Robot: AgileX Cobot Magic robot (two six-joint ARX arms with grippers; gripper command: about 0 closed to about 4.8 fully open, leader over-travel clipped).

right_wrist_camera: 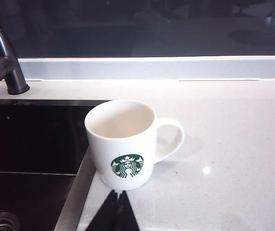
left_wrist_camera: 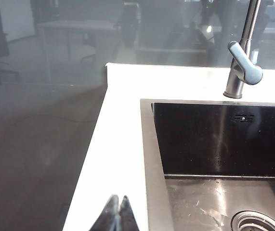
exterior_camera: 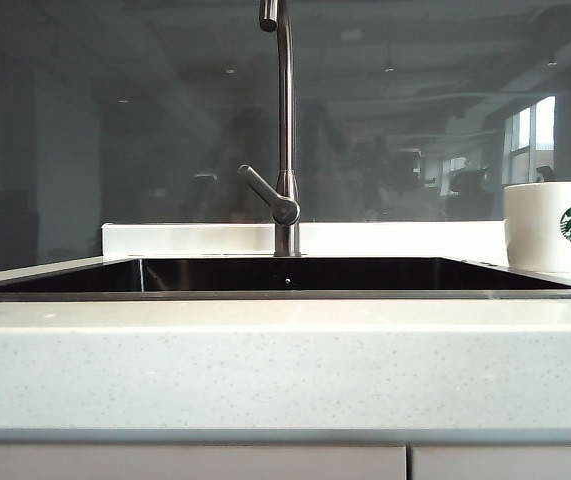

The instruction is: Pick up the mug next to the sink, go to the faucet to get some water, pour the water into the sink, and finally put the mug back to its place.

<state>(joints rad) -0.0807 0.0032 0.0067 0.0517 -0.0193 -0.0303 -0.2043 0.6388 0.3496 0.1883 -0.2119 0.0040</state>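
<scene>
Both sets of fingers, left point(left_wrist_camera: 117, 214) and right point(right_wrist_camera: 117, 210), are closed and empty; open your right ones before closing on the mug point(right_wrist_camera: 123, 144) standing upright beside the sink point(right_wrist_camera: 74, 192).

Of the left gripper point(left_wrist_camera: 117, 211) and the right gripper point(right_wrist_camera: 116, 209), only dark, tapered, pointed fingertips pressed together are seen.

An office kitchenette — sink point(exterior_camera: 65, 277) in a stone counter point(exterior_camera: 285, 360), glass wall point(exterior_camera: 115, 120) showing desks beyond
</scene>
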